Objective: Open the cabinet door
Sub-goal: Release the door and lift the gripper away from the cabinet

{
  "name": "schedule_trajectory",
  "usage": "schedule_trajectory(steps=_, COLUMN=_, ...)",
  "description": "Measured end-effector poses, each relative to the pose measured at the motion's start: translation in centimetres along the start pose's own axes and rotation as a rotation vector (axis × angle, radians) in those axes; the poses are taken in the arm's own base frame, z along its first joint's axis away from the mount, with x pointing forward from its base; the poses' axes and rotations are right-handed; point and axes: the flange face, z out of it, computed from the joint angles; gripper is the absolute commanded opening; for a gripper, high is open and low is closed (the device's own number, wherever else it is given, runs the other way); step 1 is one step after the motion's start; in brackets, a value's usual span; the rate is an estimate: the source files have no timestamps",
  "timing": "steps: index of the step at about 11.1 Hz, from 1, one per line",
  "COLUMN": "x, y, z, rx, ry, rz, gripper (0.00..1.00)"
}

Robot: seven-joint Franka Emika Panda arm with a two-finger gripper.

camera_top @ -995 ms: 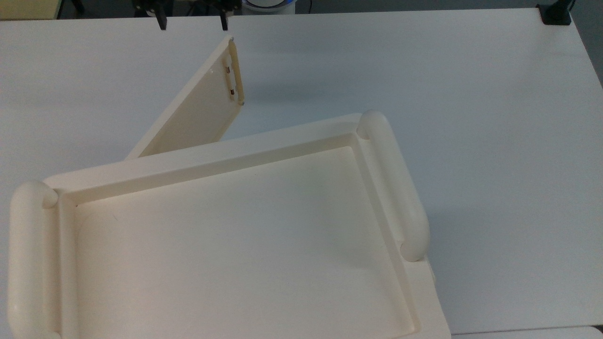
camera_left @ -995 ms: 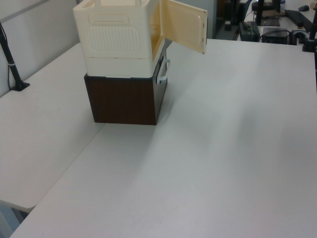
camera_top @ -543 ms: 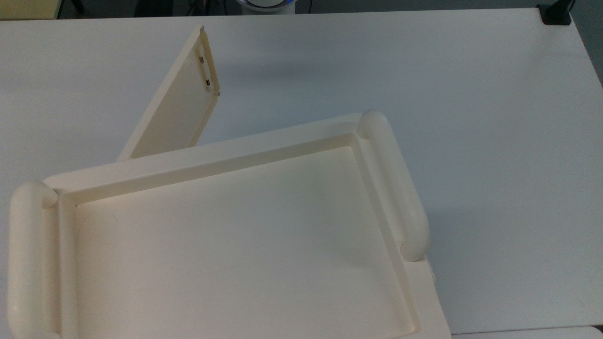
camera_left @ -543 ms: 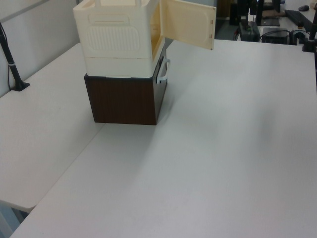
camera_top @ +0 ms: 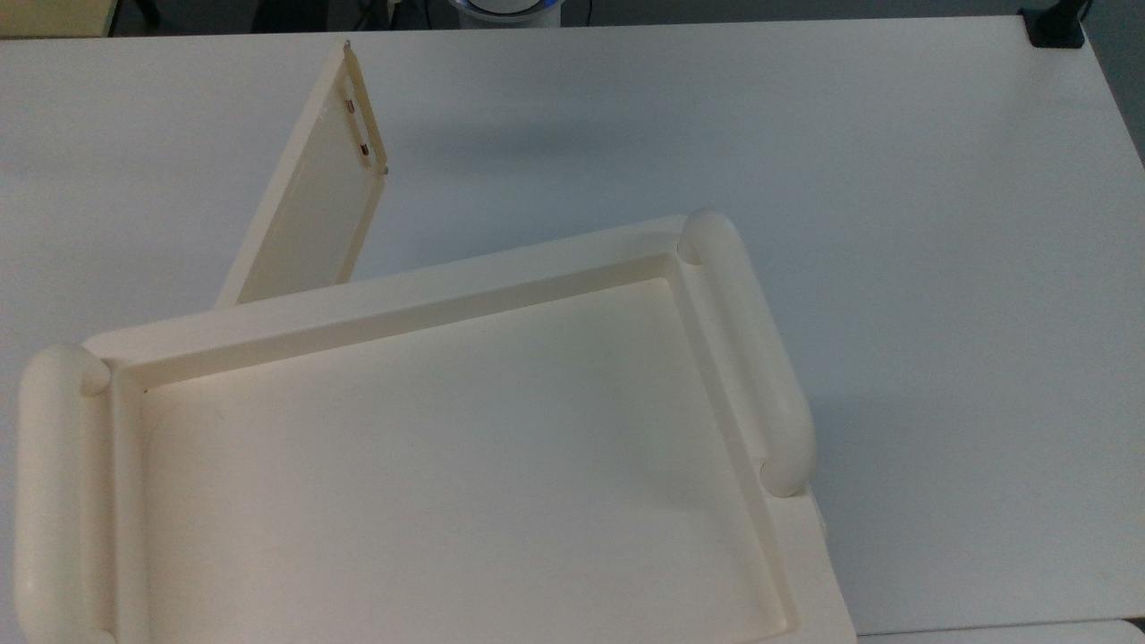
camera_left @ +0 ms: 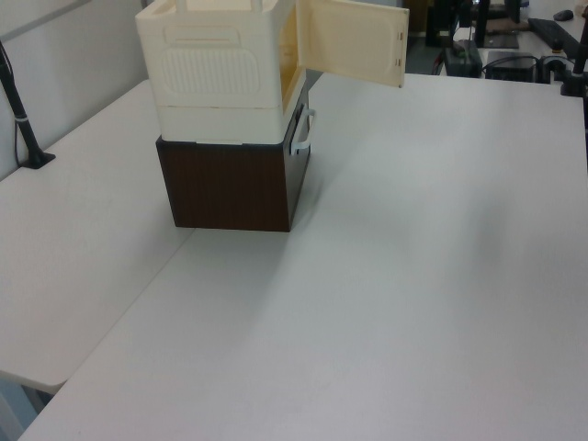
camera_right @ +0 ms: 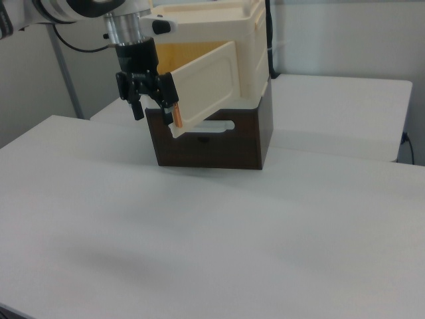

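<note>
So the claw (camera_right: 151,106) is seen in the right view hanging at the free edge of the cabinet door (camera_right: 206,86). Its two black fingers (camera_right: 137,106) are spread apart and nothing is pinched between them. The slim handle (camera_right: 176,114) of the door, with its brownish mount, is found just beside the finger on the right view's right. Whether that finger is actually touching it can't be told.

The door is swung well out from the cream cabinet (camera_right: 249,40). It is hinged on the side away from the claw, and its free edge is pointed toward the claw. Behind the claw, past the door, the cabinet's yellowish inside is exposed.

In the top view the door (camera_top: 313,197) is seen with its broad face showing. It is angled away from the front rim of the cabinet's tray-like top (camera_top: 402,304), with the handle (camera_top: 356,130) at its far end. In the left view the door (camera_left: 354,41) is seen sticking out from the cabinet (camera_left: 216,83) toward the left view's right, over the table (camera_left: 413,276).

Below and behind the claw, the cabinet is stacked on a dark brown box (camera_right: 246,143). A white handle (camera_right: 212,125) is mounted on the box's front, just under the open door. Everything is set on the white table (camera_right: 199,232).
</note>
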Motion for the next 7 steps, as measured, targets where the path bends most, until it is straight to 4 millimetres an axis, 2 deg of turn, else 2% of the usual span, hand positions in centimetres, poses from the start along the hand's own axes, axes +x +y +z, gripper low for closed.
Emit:
schedule_trajectory(steps=2, x=0.0, y=0.0, z=0.1, rx=0.052, ry=-0.002, rz=0.000, gripper=1.00)
schedule_trajectory(steps=4, x=0.1, y=1.1, z=0.2, rx=0.107, ry=-0.003, rz=0.014, gripper=1.00)
schedule_trajectory(steps=7, x=0.1, y=1.5, z=0.3, rx=0.115, ry=-0.003, rz=0.015, gripper=1.00)
